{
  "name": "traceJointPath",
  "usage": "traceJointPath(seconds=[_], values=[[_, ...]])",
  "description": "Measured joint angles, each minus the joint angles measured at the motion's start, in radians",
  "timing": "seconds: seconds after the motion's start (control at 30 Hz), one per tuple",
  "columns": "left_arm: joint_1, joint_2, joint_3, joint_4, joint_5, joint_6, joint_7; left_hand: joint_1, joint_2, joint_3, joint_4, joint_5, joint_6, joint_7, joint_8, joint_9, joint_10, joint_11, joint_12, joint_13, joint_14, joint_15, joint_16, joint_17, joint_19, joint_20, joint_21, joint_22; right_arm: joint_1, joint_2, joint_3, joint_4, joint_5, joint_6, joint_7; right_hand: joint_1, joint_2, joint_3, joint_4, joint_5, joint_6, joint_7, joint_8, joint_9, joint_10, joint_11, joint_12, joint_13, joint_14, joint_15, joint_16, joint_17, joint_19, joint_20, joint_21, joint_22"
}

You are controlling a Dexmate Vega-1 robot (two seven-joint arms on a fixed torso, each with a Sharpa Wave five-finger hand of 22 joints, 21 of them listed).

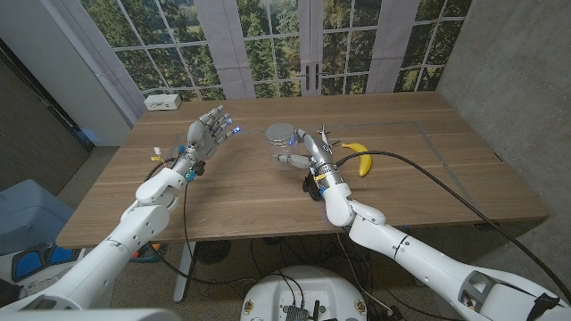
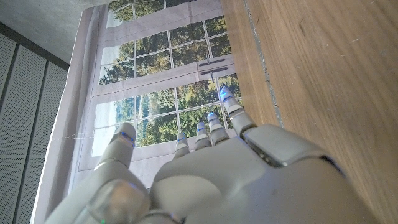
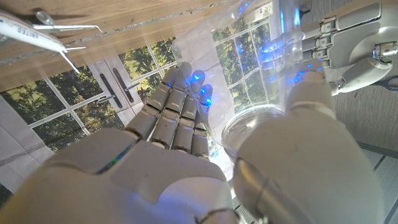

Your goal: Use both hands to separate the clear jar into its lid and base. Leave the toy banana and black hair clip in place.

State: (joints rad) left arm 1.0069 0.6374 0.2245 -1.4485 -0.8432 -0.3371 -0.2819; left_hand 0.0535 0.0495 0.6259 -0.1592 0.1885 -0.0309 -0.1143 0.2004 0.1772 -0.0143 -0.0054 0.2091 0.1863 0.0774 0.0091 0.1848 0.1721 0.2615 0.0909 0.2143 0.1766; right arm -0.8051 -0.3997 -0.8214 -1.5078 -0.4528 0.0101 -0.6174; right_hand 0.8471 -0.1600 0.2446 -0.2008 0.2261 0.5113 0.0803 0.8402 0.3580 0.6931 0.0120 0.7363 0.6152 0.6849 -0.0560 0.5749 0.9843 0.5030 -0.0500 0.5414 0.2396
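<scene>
The left hand (image 1: 211, 130) is raised above the wooden table (image 1: 250, 192) in the upper left-centre of the head view, released, its fingers spread apart with small blue lights at the tips and nothing between them; in the left wrist view the same hand (image 2: 217, 174) fills the lower part of the frame, its fingertips (image 2: 225, 96) reaching toward the window with the table edge running down the right side of the picture. The right hand (image 1: 308, 152) sits near the middle of the head view, wrapped around the clear jar (image 1: 293, 159), which it holds with thumb and fingers; whether the jar touches the table I cannot tell. In the right wrist view the right hand (image 3: 186, 155) takes up the lower half, and the clear jar (image 3: 261, 81) rises from between its thumb and fingers toward the upper right of the frame, its wall see-through with blue light glinting on it; the left hand (image 3: 351, 43) shows at the upper right edge beyond it. A round clear lid (image 1: 279, 133) sits on top of the jar, just above the right hand in the head view. The toy banana (image 1: 360, 158) lies right of the right hand. A white box (image 1: 163, 102) rests at the table's upper left corner.
</scene>
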Motion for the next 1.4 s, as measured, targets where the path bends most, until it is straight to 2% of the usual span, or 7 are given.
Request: traceJointPath(seconds=[0.3,0.67,0.8,0.93,1.03,1.2,1.4], values=[[0.006,0.034,0.008,-0.036,0.073,-0.01,0.05,0.036,-0.01,0.01,-0.018,-0.006,0.021,0.007,0.008,0.002,0.007,-0.007,0.0,0.002,0.026,-0.009,0.005,0.0,0.006,-0.005,-0.004,0.0,-0.001,-0.012,0.005,-0.053,-0.02,-0.103,0.039,0.0,0.0,-0.004,0.004,0.007,0.0,0.0,0.011,0.019,0.0,0.0,0.006,0.0,0.004,0.004,0.0,0.014,-0.004,0.004,0.015,0.0],[0.004,0.085,0.025,-0.086,0.196,-0.011,0.115,0.098,-0.034,0.023,-0.03,-0.008,0.04,0.009,0.016,0.002,0.026,-0.021,0.007,0.002,0.056,-0.027,0.005,0.003,0.028,0.029,-0.004,0.0,0.002,-0.012,0.002,-0.085,-0.041,-0.18,0.045,0.0,0.0,-0.004,0.004,0.011,0.0,0.0,0.015,0.03,0.0,0.0,0.011,0.0,0.009,-0.001,-0.003,0.028,-0.003,0.004,0.025,0.0],[-0.007,0.118,0.038,-0.117,0.25,-0.007,0.137,0.136,-0.052,0.029,-0.037,-0.008,0.056,-0.019,0.016,0.004,0.034,-0.023,0.007,0.002,0.074,-0.037,0.007,0.003,0.042,0.053,-0.004,0.0,0.003,-0.011,-0.004,-0.095,-0.058,-0.225,0.043,0.0,0.0,-0.004,0.004,0.011,0.0,0.0,0.015,0.032,0.004,0.004,0.011,0.0,0.012,0.002,-0.003,0.035,-0.007,0.0,0.032,0.0],[-0.007,0.118,0.038,-0.117,0.311,0.0,0.164,0.182,-0.063,0.04,-0.036,-0.008,0.077,-0.043,0.023,0.007,0.045,-0.034,0.007,0.007,0.091,-0.047,0.012,0.007,0.059,0.07,-0.004,0.0,0.006,-0.01,-0.012,-0.106,-0.075,-0.264,0.042,0.0,0.0,-0.004,0.004,0.011,0.0,0.0,0.015,0.031,0.004,0.004,0.011,0.0,0.012,0.002,-0.004,0.041,-0.007,0.0,0.036,0.0],[-0.02,0.17,0.051,-0.17,0.364,0.009,0.187,0.209,-0.075,0.041,-0.037,-0.008,0.095,-0.06,0.031,0.007,0.056,-0.034,0.009,0.007,0.1,-0.047,0.012,0.007,0.068,0.079,-0.004,0.0,0.009,-0.009,-0.019,-0.113,-0.075,-0.264,0.042,0.0,0.0,-0.004,0.004,0.011,0.0,0.0,0.015,0.031,0.004,0.004,0.011,0.0,0.012,0.002,-0.007,0.042,-0.011,0.004,0.036,0.0],[-0.023,0.189,0.055,-0.19,0.431,0.023,0.213,0.254,-0.087,0.05,-0.038,-0.008,0.113,-0.086,0.036,0.007,0.066,-0.045,0.015,0.007,0.113,-0.048,0.012,0.007,0.088,0.08,0.0,0.0,0.014,-0.007,-0.032,-0.121,-0.101,-0.316,0.044,0.0,0.0,-0.004,0.004,0.014,0.0,0.0,0.015,0.031,0.004,0.004,0.011,0.0,0.012,0.002,-0.007,0.05,-0.018,0.003,0.043,0.0],[-0.033,0.229,0.064,-0.236,0.501,0.043,0.235,0.298,-0.108,0.057,-0.037,-0.008,0.119,-0.092,0.036,0.007,0.077,-0.055,0.015,0.011,0.13,-0.048,0.012,0.007,0.109,0.073,0.0,0.0,0.022,-0.007,-0.047,-0.128,-0.129,-0.367,0.052,0.0,0.0,-0.004,0.004,0.015,0.0,0.0,0.015,0.032,0.004,0.004,0.011,0.0,0.012,0.002,-0.01,0.058,-0.018,0.003,0.047,0.0]])
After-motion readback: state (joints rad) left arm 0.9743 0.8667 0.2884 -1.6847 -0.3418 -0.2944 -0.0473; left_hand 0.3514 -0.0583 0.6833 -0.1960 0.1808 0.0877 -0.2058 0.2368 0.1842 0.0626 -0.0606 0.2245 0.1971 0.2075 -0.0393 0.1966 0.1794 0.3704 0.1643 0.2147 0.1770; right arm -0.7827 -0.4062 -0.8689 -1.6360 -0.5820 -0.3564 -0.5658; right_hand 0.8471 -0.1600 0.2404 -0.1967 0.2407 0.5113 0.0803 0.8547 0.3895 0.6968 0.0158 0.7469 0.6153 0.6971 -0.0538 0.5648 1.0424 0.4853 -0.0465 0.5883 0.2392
